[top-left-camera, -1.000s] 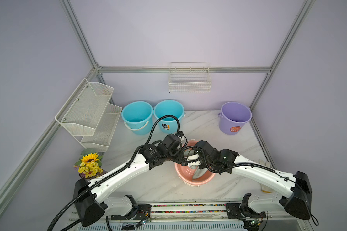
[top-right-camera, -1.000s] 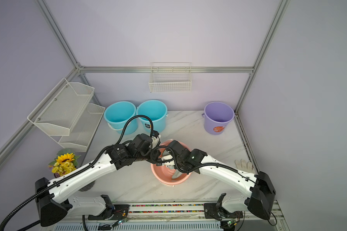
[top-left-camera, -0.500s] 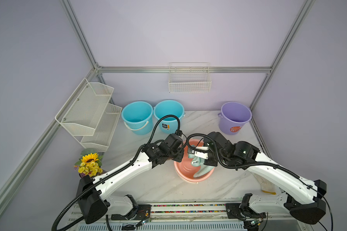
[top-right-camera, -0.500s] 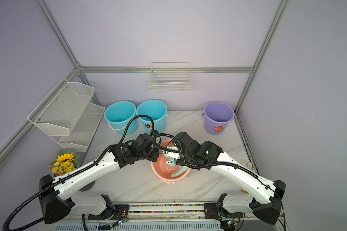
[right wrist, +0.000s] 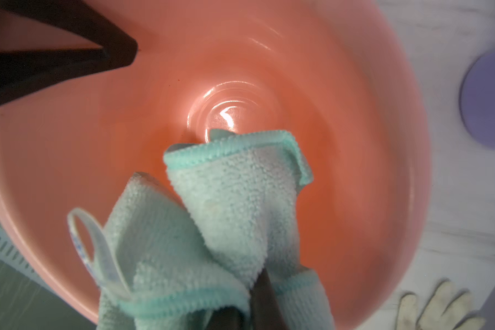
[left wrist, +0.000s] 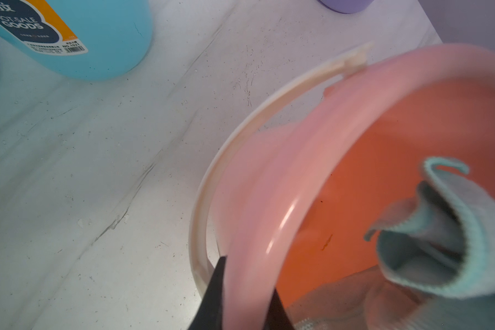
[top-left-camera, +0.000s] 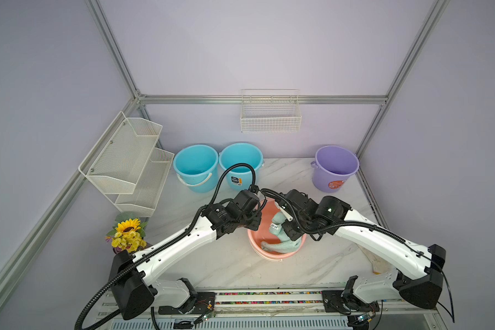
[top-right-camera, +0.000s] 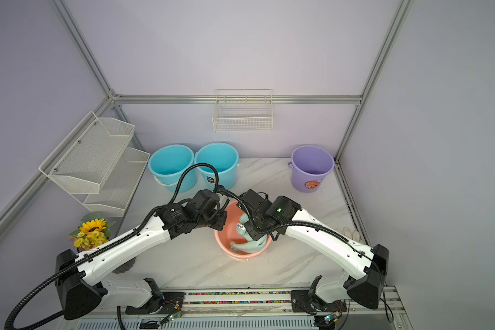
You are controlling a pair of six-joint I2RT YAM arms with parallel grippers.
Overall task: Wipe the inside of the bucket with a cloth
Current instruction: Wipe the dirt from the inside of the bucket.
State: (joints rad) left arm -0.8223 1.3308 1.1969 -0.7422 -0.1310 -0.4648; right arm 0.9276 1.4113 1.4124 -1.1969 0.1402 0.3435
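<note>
A pink bucket stands mid-table, tipped a little. My left gripper is shut on its left rim, one finger outside the wall and one inside. The mint-green cloth hangs bunched inside the bucket, its lower end lying along the near wall. My right gripper is shut on the cloth's upper folds, inside the bucket's right side. A white tag loop sticks out of the cloth.
Two blue buckets stand at the back left and a purple bucket at the back right. A white mesh rack hangs on the left wall and a wire basket on the back wall. Sunflowers stand front left. A white glove lies at the right edge.
The right gripper has moved the cloth about inside the bucket while its arm swung outward and then back inward. The left gripper keeps its hold on the rim.
</note>
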